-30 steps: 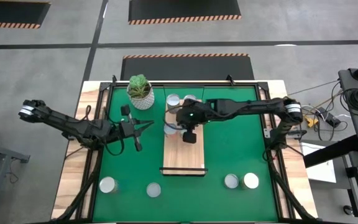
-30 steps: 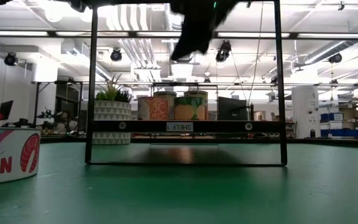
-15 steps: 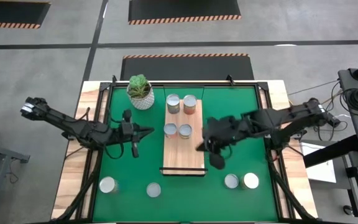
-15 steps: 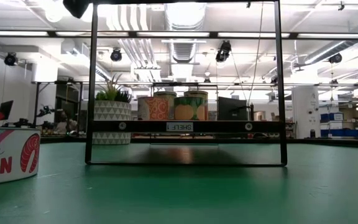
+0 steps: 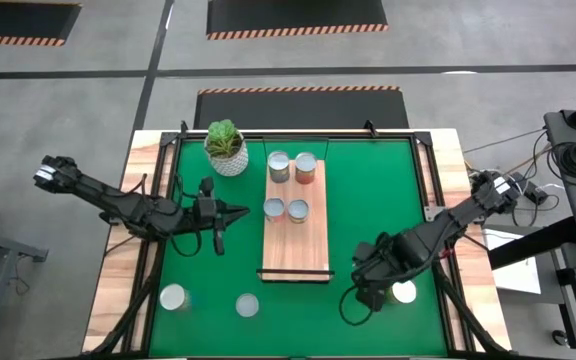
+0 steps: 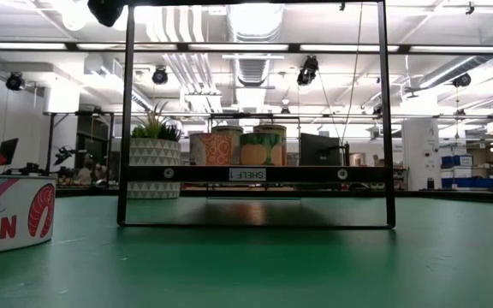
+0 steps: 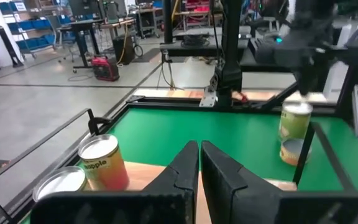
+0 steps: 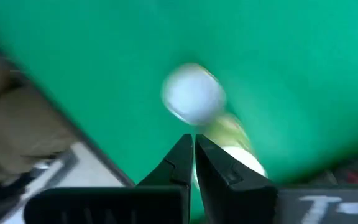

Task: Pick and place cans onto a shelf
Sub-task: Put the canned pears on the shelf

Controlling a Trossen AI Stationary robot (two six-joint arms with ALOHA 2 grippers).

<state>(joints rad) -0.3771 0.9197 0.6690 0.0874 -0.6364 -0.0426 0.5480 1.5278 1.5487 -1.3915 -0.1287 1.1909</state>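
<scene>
Shelf [image 5: 295, 240] lies lengthwise front-to-back, four upright cans [image 5: 278, 166] at its far end.

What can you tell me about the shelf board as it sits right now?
The shelf is a long rectangular light-brown wooden board with visible grain and a dark edge at its near short end. It lies lengthwise at the middle of the green mat. Four cans stand on its far half in two pairs; the near half is bare. Neither gripper touches it.
</scene>
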